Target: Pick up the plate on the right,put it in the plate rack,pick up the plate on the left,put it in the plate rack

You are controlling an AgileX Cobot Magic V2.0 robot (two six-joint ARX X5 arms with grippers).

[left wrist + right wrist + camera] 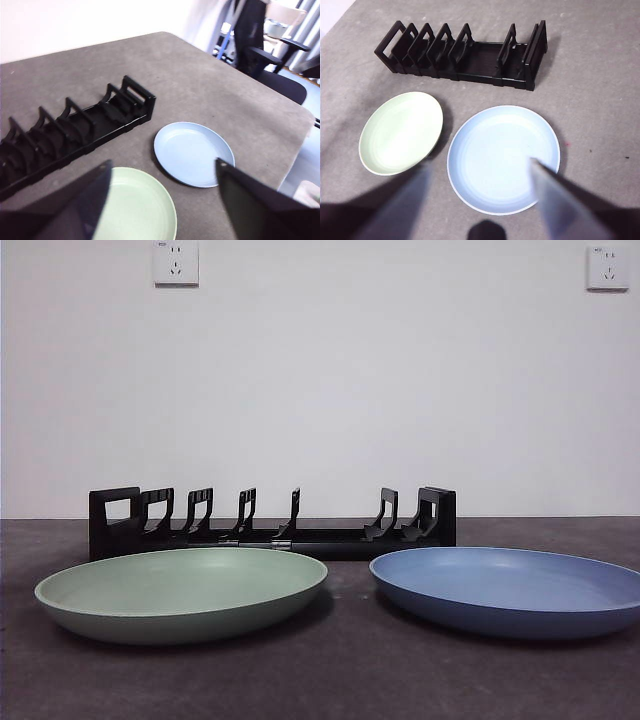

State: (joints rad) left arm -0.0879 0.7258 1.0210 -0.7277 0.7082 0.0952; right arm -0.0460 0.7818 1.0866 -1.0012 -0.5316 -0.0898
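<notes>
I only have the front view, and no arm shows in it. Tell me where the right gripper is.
Observer: The right gripper hangs high, aimed down at the blue plate, jaws open.
Operator: Now the left one.
Observer: The left gripper is also raised and open, looking down over the green plate and the blue one.
Operator: Report whether the blue plate touches the rack.
Observer: No. From above, the rack and the blue plate lie apart.
</notes>
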